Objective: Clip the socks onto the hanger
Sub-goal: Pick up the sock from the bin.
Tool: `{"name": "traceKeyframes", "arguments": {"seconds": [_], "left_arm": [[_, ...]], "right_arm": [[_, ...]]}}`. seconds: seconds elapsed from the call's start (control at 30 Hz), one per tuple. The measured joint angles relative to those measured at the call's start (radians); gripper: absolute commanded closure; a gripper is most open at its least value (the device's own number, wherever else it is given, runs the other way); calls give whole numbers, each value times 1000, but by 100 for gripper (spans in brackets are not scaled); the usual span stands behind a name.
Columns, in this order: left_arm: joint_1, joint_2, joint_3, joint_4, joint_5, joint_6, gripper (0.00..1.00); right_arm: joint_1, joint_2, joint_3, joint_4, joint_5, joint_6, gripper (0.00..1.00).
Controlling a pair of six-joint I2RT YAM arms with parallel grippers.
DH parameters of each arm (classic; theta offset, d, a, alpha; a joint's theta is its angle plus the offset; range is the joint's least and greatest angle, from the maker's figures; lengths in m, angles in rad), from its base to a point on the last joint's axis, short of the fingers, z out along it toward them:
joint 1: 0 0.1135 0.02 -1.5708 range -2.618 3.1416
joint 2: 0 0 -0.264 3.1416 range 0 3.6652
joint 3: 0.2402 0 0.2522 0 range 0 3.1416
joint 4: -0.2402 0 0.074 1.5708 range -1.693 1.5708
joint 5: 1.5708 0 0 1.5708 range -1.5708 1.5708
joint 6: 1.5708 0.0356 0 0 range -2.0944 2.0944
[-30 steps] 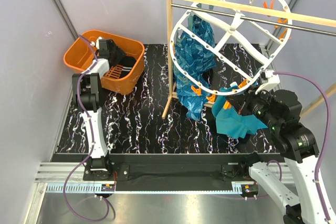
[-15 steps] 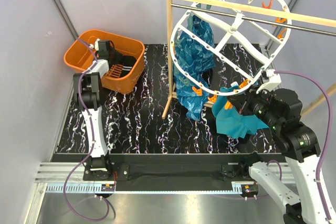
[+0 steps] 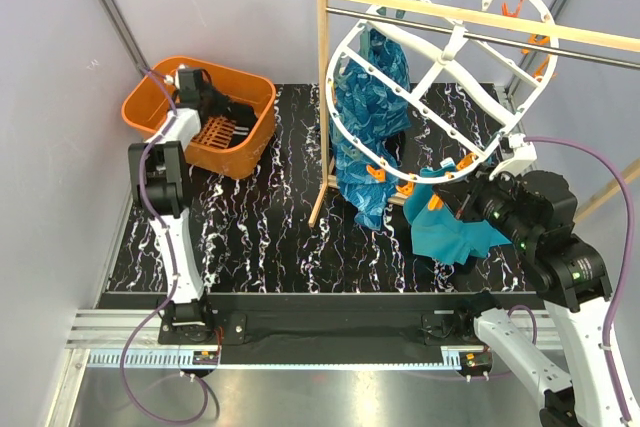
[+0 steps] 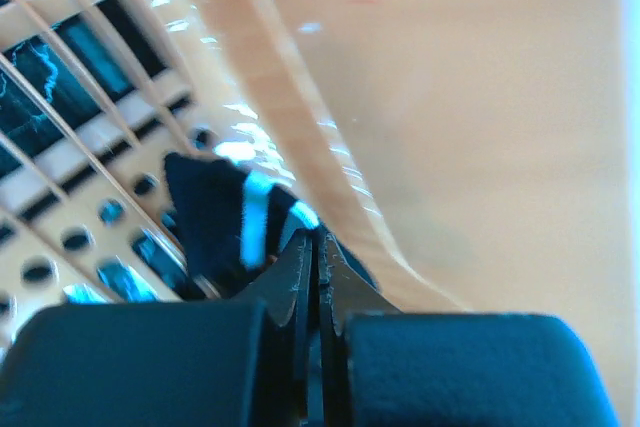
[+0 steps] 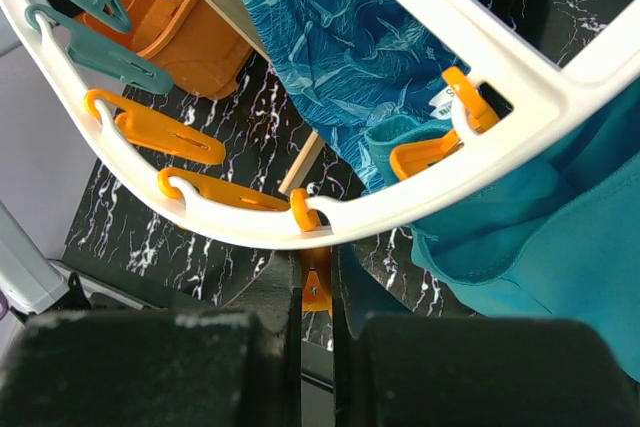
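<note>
the left hand [image 4: 318,247] is down inside the orange basket [image 3: 248,152] at the far left of the tabletop [image 3: 260,227], its jaws pressed together on a black sock [image 4: 215,217] with a white stripe. the wrist view is close and blurred, so it looks as if only a fold at the sock's edge is caught. the sock lies against the slotted basket floor, near the wall.

the right hand [image 5: 316,322] is clamped on an orange clip [image 5: 316,287] at the low rim of the white hanger [image 5: 545,97]. the hanger hangs tilted from the wooden rack [image 3: 323,7], well apart from the basket. a blue patterned cloth [image 3: 365,127] and a teal cloth [image 5: 520,237] hang there too.

the step in hand is the pick. to do it well, lift straight up and slowly, so the thin pinch does not slip and the sock does not snag on the slots. clear the rim before swinging right. carry the sock with a free edge dangling below the fingers, ready to feed into a clip. if the fabric sags out, set it down and take a deeper bite.
</note>
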State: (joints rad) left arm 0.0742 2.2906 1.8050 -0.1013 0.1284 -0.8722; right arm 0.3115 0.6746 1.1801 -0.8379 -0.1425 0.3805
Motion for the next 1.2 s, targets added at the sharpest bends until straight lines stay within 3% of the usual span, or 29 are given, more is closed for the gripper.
{"name": "traceKeyframes", "arguments": {"seconds": [0.33, 0.57, 0.93, 1.2], "left_arm": [[0, -389, -39, -73, 120, 107, 100], [-19, -723, -268, -44, 246, 132, 100], [-316, -969, -363, -178, 392, 273, 100], [-523, -1214, -592, -190, 520, 300, 100]], "right_arm": [[0, -11, -1, -6, -26, 1, 100], [0, -17, 0, -12, -72, -3, 100], [0, 24, 26, -21, -179, -24, 100], [-2, 42, 54, -33, -279, -17, 100]]}}
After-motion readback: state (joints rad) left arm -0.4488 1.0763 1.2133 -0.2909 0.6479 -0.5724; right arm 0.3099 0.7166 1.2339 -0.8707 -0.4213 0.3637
